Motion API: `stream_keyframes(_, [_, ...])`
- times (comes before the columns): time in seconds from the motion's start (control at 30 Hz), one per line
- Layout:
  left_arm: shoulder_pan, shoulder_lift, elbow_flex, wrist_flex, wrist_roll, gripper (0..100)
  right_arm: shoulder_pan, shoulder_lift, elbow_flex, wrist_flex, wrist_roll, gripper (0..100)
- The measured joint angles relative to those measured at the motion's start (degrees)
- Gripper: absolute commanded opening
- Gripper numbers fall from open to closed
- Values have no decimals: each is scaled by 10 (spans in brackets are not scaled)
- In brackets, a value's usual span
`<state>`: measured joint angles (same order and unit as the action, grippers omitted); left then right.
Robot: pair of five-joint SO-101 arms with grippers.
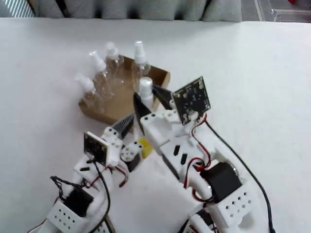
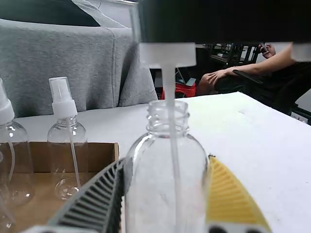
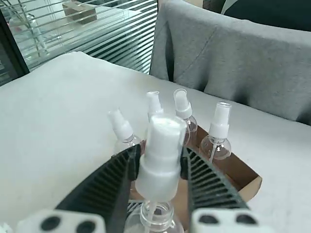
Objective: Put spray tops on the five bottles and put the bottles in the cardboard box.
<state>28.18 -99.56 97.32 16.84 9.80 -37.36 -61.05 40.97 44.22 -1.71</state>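
Observation:
A clear bottle [image 2: 146,184] stands upright between the grey and yellow fingers of my left gripper [image 2: 165,204], which is shut on it. Above it, my right gripper [image 3: 159,170] is shut on a white spray top [image 3: 160,145]. The top's cap [image 2: 167,53] hangs a little above the bottle's neck [image 3: 155,216], and its tube runs down inside. In the high view both grippers [image 1: 134,136] [image 1: 148,97] meet at the near edge of the cardboard box [image 1: 160,77]. Several bottles with spray tops [image 1: 99,65] stand in the box.
The open box [image 3: 243,174] lies just beyond the held bottle, with its capped bottles [image 2: 63,141] along the far side. White table [image 1: 252,73] stretches to the right and behind. A grey fabric-covered seat [image 3: 233,53] stands at the table's far edge.

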Motion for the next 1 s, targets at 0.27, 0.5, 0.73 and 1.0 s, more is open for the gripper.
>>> stream_keyframes(0.27, [0, 0, 0, 0, 0, 22, -4, -39, -14, 11, 0, 194])
stream_keyframes(0.5, [-1, 0, 0, 0, 0, 22, 35, -36, -77, 4, 0, 44])
stream_keyframes(0.73, [-1, 0, 0, 0, 0, 22, 76, 112, -122, -20, 0, 15])
stream_keyframes(1.0, [1, 1, 0, 1, 0, 22, 69, 147, -140, 55, -2, 15])
